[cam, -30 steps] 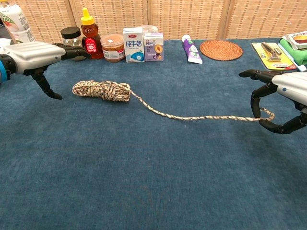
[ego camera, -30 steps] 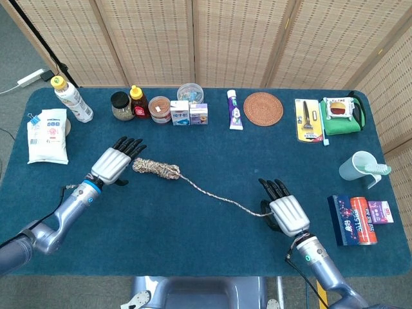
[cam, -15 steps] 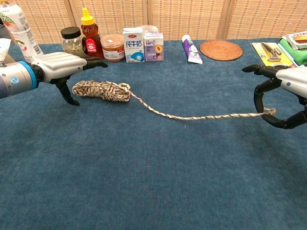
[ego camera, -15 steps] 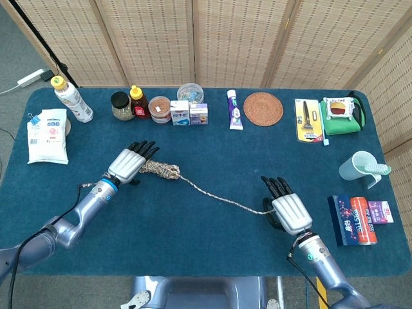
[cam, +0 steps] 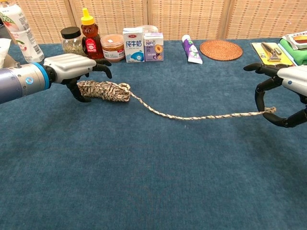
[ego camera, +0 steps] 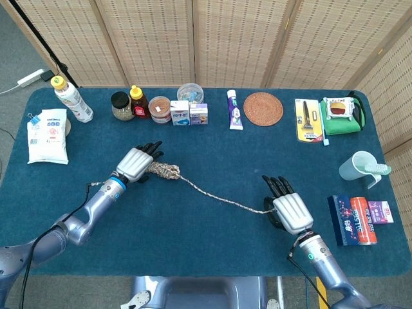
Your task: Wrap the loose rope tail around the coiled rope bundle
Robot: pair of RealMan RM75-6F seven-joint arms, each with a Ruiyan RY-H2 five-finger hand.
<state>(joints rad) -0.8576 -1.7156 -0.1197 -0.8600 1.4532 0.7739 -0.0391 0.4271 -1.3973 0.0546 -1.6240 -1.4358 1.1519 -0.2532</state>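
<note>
Over the last second the left hand has slid in from nine o'clock and now sits over the near end of the rope bundle, fingers arched above it and thumb dropped beside its left end; whether it actually presses or grips the coil I cannot tell, since the fingers look apart and nothing is lifted. The bundle itself has not moved: it lies on the blue table left of centre, below the row of jars and cartons. The rope tail runs from the bundle toward four o'clock, and its far end has risen slightly off the cloth, pinched between thumb and a finger of the right hand. So both ends look about ready: bundle nearly pinned, tail in hand. Wrapping has not begun; the next move is probably closing the left hand on the coil.
</note>
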